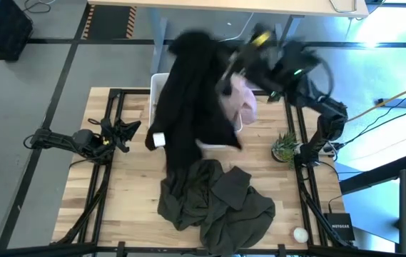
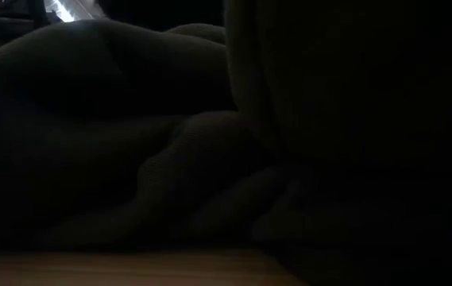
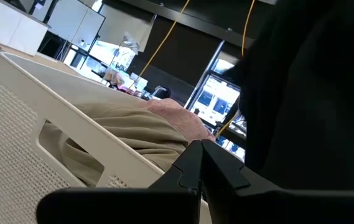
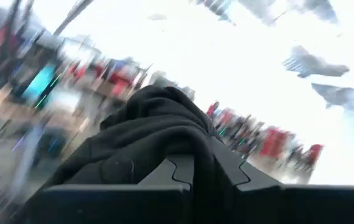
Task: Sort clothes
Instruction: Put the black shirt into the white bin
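Note:
My right gripper [image 1: 225, 66] is raised over the far side of the white bin [image 1: 157, 84] and is shut on a long black garment [image 1: 192, 100]. The garment hangs down across the bin toward the near side. A pale pink garment [image 1: 242, 103] lies in the bin's right part, and the left wrist view shows it beside a beige one [image 3: 136, 127]. A dark olive-green garment [image 1: 213, 203] lies heaped on the table in front of the bin and fills the low view [image 2: 130, 159]. My left gripper [image 1: 130, 131] is shut and empty to the left of the bin. My right gripper pinches a bunched fold of the black garment [image 4: 164, 134] between its two fingers. The fold bulges out past the fingertips. The garment hangs below the gripper in a long slack drape, and its lower end [image 1: 178, 160] reaches down to the olive heap.
A small potted plant [image 1: 286, 148] stands at the table's right edge. A small white round object [image 1: 300, 234] lies at the near right corner. Bare wood shows on the table's left half, near my left arm.

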You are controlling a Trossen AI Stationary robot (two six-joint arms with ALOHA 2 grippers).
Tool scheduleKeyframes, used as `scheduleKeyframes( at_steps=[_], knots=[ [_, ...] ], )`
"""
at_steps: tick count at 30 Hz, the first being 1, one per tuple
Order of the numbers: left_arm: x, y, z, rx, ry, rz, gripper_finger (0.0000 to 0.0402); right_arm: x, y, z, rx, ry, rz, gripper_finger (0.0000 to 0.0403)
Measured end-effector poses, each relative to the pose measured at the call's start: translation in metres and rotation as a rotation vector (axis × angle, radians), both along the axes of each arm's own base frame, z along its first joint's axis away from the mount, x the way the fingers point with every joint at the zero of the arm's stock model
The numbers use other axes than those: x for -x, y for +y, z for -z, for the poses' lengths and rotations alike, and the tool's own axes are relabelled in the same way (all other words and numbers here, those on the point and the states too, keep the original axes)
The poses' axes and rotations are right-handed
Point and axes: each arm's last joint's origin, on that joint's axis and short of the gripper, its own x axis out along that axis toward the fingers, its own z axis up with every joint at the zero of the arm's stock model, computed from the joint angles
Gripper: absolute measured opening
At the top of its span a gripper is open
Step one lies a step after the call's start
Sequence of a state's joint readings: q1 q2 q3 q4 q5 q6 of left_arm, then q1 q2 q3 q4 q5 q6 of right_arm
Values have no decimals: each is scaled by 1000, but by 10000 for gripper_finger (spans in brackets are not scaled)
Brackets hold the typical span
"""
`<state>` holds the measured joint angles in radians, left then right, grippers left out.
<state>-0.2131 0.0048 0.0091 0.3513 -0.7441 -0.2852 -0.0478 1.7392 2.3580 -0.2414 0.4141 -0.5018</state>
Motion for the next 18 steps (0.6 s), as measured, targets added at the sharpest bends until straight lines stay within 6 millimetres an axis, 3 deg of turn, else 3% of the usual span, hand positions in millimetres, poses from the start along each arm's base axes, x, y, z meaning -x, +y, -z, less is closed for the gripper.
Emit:
scheduleKeyframes(
  at_steps=[4, 8, 12, 18],
  knots=[
    [0, 0, 0, -4, 0, -5, 4, 23, -13, -24, 41, -233, 55, 26],
    [0, 0, -1, -20, 8, -11, 4, 28, -19, -30, 59, -296, 63, 23],
    [0, 0, -1, -20, 8, -21, 4, 10, -26, -15, 46, -180, 81, 26],
    [0, 1, -1, -16, 8, -25, 4, -30, -41, 32, -55, 121, 95, 33]
  ],
)
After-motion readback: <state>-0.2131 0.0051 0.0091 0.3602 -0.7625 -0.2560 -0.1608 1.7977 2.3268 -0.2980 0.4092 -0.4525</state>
